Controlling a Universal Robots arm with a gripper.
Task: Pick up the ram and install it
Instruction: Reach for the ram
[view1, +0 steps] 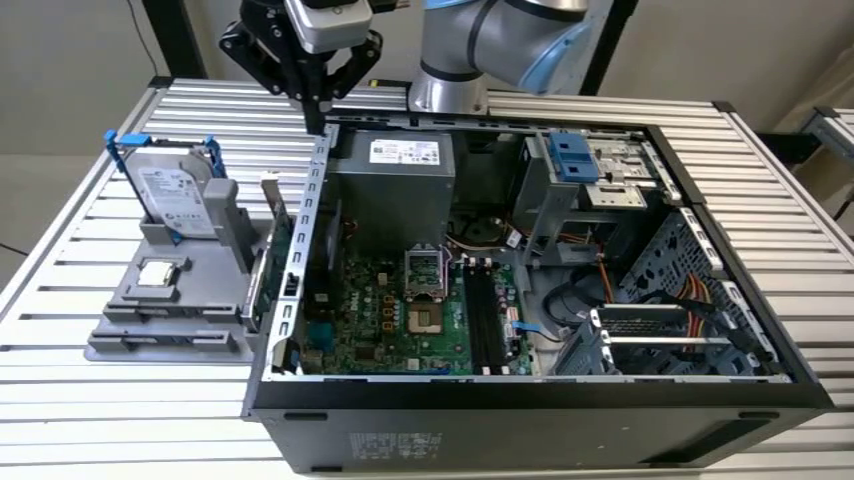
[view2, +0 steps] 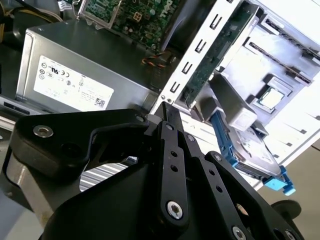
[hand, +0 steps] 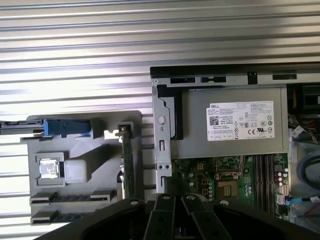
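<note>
Black hand (view1: 316, 115) hovering over the PC case (view1: 534, 430), near the power supply (view1: 394, 175).
Your fingers are pinched together, gripping nothing.

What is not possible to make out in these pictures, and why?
Ram: exterior view, too small; only a dark edge in the gray holder.
Motherboard memory slots: exterior view, too small to tell if filled.
Expansion card: first wrist view, edge-on, face hidden.

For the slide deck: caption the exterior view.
Shut gripper hovers at a corner of the open PC case, by the power supply; the parts holder sits on the exterior view's left.
</note>
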